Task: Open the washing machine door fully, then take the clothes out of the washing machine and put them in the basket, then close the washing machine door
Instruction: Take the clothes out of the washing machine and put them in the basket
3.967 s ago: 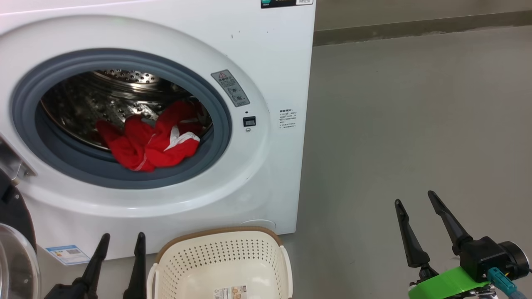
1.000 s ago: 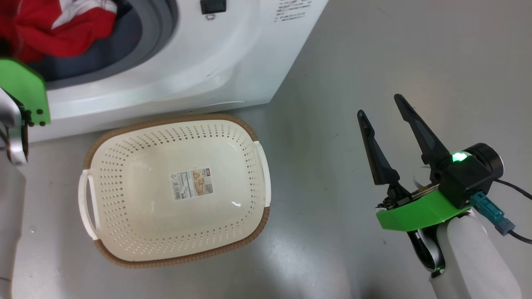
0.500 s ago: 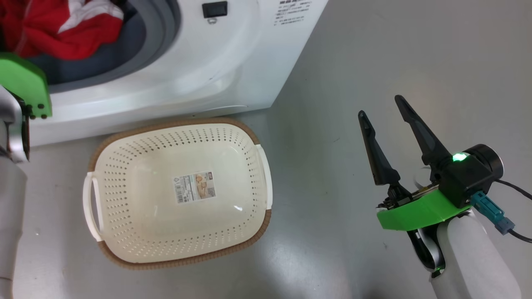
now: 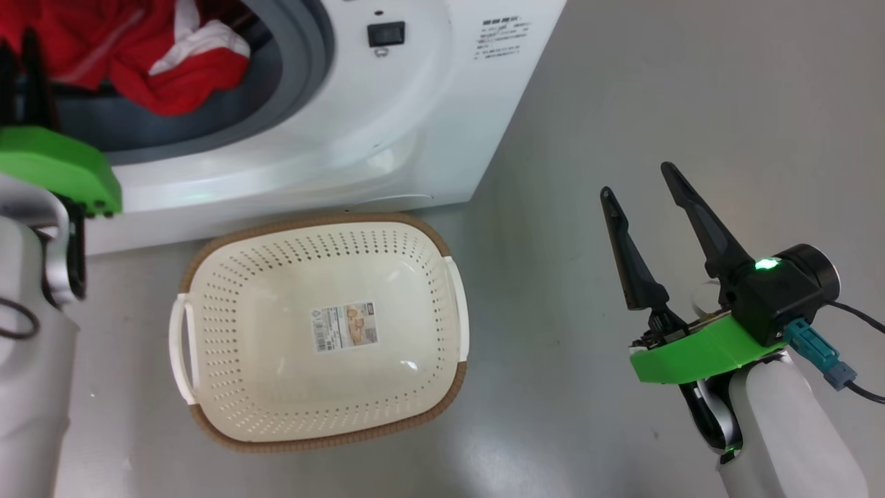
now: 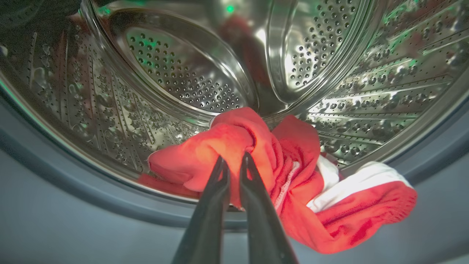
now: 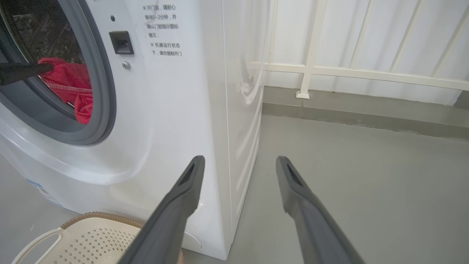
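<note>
The clothes (image 5: 304, 190) are a bright red bundle with white trim, lying at the drum's front lip inside the washing machine (image 4: 387, 131). My left gripper (image 5: 234, 158) reaches into the drum and is shut on a fold of the red fabric. In the head view the left gripper (image 4: 19, 40) is at the top left against the clothes (image 4: 145, 55). The cream basket (image 4: 207, 256) stands on the floor in front of the machine with nothing in it but a sticker. My right gripper (image 4: 636, 180) hangs open over bare floor to the right. The washing machine door is out of view.
The right wrist view shows the washing machine's side (image 6: 234, 110), the clothes (image 6: 69, 79) in the opening, a basket corner (image 6: 91, 234), and a white railing (image 6: 329, 69) along the back wall. Grey floor (image 4: 657, 90) stretches to the right of the machine.
The head camera has moved, so machine and basket sit further right in the picture. My left gripper has closed on the red fabric. The right gripper stays open but has moved.
</note>
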### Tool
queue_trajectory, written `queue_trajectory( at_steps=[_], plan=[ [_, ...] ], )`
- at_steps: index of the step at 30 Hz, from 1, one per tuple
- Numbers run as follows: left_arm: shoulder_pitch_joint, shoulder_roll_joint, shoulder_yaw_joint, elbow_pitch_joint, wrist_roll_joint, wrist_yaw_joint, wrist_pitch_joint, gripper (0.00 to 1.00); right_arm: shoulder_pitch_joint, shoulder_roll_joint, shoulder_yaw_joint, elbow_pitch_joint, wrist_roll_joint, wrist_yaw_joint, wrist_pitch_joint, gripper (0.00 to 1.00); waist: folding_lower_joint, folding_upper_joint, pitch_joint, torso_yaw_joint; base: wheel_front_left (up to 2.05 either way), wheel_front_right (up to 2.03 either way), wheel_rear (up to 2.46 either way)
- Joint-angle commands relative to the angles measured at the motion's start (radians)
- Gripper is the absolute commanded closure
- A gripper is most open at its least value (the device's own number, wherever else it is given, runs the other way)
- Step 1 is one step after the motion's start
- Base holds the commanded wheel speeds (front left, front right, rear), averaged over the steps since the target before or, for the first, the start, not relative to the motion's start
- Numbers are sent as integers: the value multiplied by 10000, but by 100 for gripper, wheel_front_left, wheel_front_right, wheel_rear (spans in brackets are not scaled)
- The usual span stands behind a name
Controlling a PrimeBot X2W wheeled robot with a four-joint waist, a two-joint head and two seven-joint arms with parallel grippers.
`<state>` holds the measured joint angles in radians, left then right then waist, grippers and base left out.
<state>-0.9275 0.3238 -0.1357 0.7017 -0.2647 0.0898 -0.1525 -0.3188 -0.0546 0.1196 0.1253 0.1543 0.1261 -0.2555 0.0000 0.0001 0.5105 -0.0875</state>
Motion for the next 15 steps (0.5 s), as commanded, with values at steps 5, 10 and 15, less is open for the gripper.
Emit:
queue_trajectory(
  at_steps=[5, 10, 15],
  plan=[
    [673, 387, 316, -889, -210, -123, -272, 100, 242, 42, 108, -213, -52, 46, -63, 0, 0, -1, -380, 244, 0, 0, 0],
    [1423, 328, 325, -1707, -404, -128, -243, 100, 336, 40, 82, -181, -79, 46, -63, 0, 0, -1, -671, 363, 0, 0, 0],
    [2256, 275, 316, -2622, -603, -124, -114, 100, 454, 41, 93, -134, -58, 46, -63, 0, 0, -1, -956, 404, 0, 0, 0]
  ],
)
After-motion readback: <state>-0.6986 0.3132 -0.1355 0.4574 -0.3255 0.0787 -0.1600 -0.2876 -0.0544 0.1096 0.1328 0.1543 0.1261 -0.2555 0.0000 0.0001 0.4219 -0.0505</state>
